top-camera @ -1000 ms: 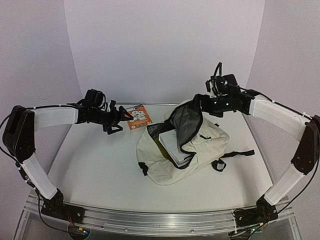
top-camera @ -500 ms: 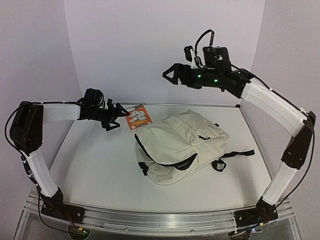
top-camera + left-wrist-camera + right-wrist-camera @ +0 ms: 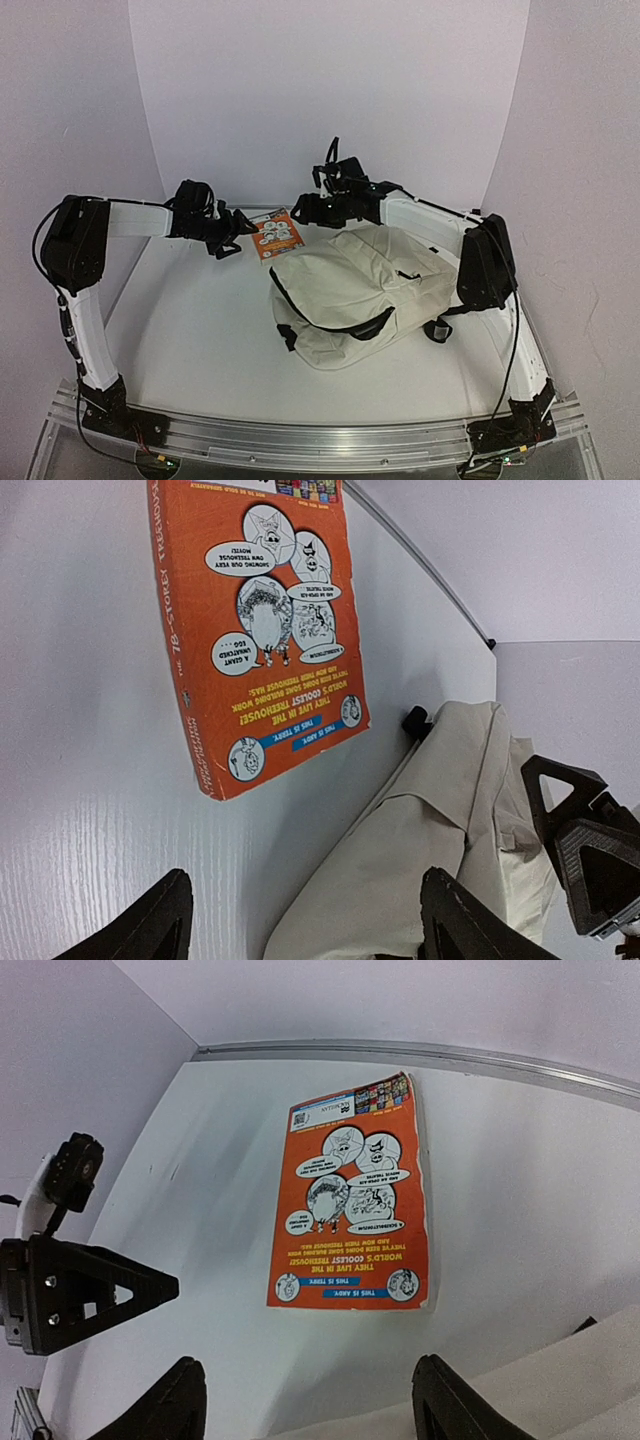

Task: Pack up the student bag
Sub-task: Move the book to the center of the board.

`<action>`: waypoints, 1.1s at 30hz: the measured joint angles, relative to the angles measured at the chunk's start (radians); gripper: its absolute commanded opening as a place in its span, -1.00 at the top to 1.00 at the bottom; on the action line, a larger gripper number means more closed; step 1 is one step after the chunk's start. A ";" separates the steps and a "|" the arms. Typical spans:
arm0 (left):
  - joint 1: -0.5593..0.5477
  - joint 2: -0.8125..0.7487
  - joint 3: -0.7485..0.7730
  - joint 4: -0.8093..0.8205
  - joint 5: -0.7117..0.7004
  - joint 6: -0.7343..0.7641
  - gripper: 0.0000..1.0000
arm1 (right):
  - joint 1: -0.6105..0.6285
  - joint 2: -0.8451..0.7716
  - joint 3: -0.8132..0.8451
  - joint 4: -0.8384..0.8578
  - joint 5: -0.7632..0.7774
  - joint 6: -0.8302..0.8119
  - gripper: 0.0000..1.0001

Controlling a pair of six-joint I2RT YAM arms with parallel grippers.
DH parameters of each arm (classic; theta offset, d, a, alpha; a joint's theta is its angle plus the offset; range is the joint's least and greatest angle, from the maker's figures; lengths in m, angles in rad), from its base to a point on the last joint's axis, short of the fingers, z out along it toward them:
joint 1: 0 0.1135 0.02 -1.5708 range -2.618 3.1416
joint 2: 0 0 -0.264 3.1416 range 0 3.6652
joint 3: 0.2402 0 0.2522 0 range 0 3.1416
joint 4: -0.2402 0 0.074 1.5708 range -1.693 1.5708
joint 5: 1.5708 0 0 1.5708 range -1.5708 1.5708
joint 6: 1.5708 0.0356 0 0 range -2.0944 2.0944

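Note:
The student bag (image 3: 350, 285), cream with black zippers and straps, lies flat mid-table with its flap down; its contents are hidden. An orange paperback book (image 3: 277, 234) lies flat just behind the bag's left corner. My left gripper (image 3: 243, 229) is open and empty, just left of the book. My right gripper (image 3: 302, 210) is open and empty, just right of and behind the book, above the bag's far edge. In the left wrist view the book (image 3: 255, 630) lies ahead of the bag (image 3: 450, 850). In the right wrist view the book (image 3: 355, 1200) lies ahead between my fingers.
White walls close the table at the back and sides. A black strap and buckle (image 3: 470, 310) trail from the bag's right side. My left gripper shows in the right wrist view (image 3: 80, 1290); my right gripper shows in the left wrist view (image 3: 590, 850).
My right gripper let go of the bag's flap, which fell shut, rose, then swung down left to the book. My left gripper sank a little beside the book.

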 measured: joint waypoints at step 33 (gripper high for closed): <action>0.005 0.365 0.301 -0.017 -0.018 0.063 -0.08 | -0.002 0.462 0.347 0.198 -0.039 0.163 -0.23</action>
